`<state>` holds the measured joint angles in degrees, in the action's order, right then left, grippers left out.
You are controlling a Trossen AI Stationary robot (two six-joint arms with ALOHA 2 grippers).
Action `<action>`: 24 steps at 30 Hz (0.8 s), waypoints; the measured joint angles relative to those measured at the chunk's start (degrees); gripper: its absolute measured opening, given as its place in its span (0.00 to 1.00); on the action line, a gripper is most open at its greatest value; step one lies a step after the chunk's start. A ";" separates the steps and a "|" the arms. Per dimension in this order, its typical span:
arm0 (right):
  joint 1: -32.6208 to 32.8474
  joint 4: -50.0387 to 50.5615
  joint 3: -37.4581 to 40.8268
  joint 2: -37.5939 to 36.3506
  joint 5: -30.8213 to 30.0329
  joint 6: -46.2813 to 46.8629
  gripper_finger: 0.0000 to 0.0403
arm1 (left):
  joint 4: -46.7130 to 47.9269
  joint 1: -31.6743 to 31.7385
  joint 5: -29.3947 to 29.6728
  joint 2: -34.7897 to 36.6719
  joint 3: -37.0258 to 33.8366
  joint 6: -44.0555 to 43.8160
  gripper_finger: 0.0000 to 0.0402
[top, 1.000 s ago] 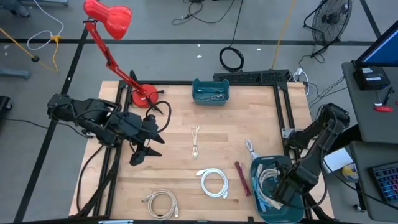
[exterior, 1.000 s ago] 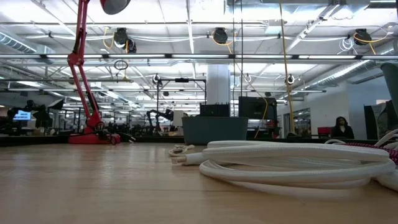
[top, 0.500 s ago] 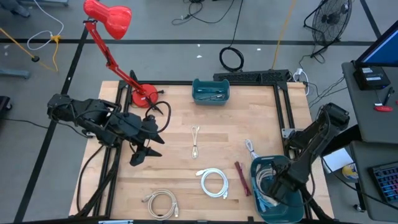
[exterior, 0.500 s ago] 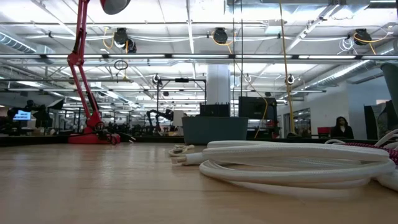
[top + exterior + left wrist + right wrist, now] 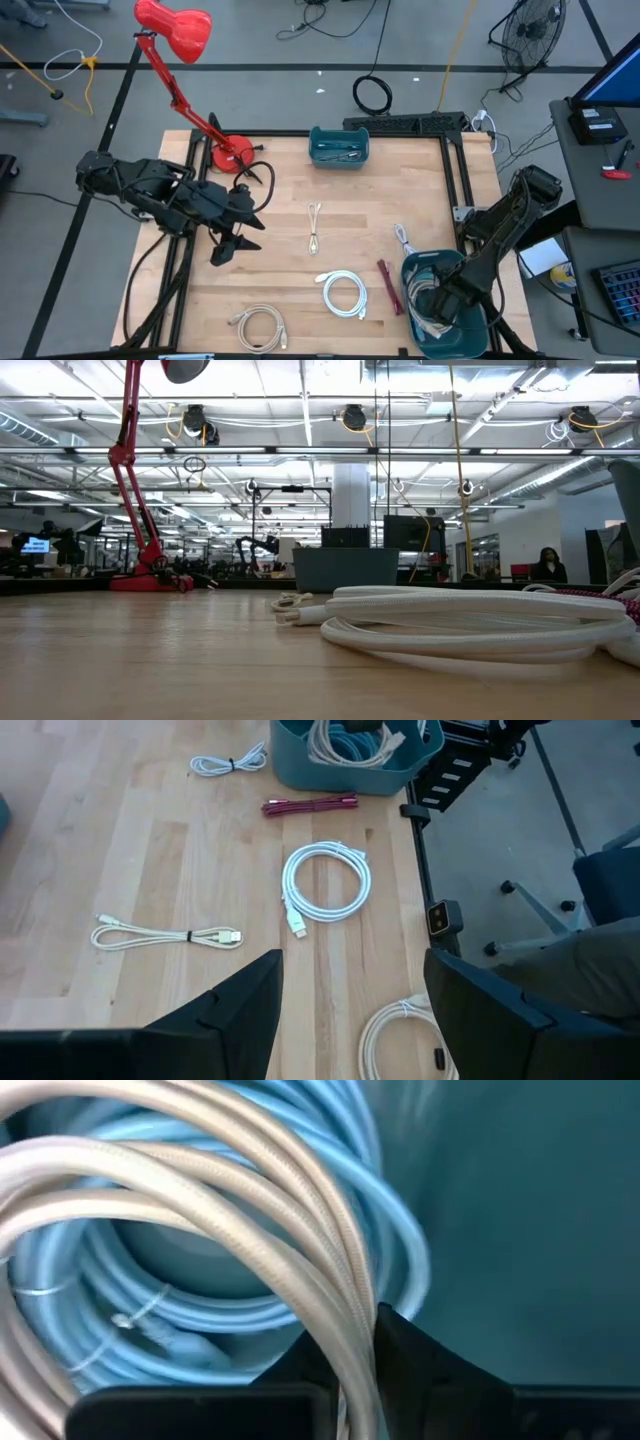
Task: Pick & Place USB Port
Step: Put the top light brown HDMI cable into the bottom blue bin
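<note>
The right pincer [image 5: 437, 300] was down inside the teal bin [image 5: 478, 340] at the surface's [image 5: 280, 220] near right corner, fingers [image 5: 420, 1355] clenched on a beige cable [image 5: 270, 1190] above a blue coil [image 5: 150, 1320]. Far from the bin, the left pincer [image 5: 350, 1010] hovered released over the surface's left side.

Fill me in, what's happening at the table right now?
The right claw is down inside the teal bin at the table's near right corner, shut on a beige cable from the coils there. The left claw hangs open over the table's left side. Several bundled cables, including a white coil, lie on the wood.
</note>
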<state>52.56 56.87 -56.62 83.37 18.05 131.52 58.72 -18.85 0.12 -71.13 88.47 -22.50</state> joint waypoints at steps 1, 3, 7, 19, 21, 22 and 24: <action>0.00 0.41 0.00 0.00 0.37 -0.11 0.07 | 0.00 0.00 0.00 0.00 0.00 0.12 0.61; 0.02 1.21 0.02 -0.02 1.53 -0.33 0.07 | -0.02 0.00 0.01 0.00 0.00 0.37 0.61; 0.02 1.32 0.51 -0.02 2.89 -0.63 0.14 | -0.02 0.00 0.02 0.00 0.00 0.56 0.61; -0.12 -1.12 0.68 -0.13 2.75 -1.46 0.38 | -0.08 0.02 0.06 0.00 0.00 0.82 0.61; -0.52 -1.21 0.68 -0.53 2.64 -1.49 0.40 | -0.31 0.01 0.52 0.00 0.00 0.84 0.61; -0.77 -0.94 0.68 -1.01 2.15 -1.76 0.40 | -0.40 0.02 0.90 0.00 0.00 0.87 0.61; -1.03 0.43 0.68 -2.50 0.99 -1.91 0.40 | -0.46 0.00 1.55 0.00 0.00 0.89 0.61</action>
<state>51.52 57.29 -55.94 80.87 19.03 129.61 58.26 -18.85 1.67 -71.13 88.47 -21.61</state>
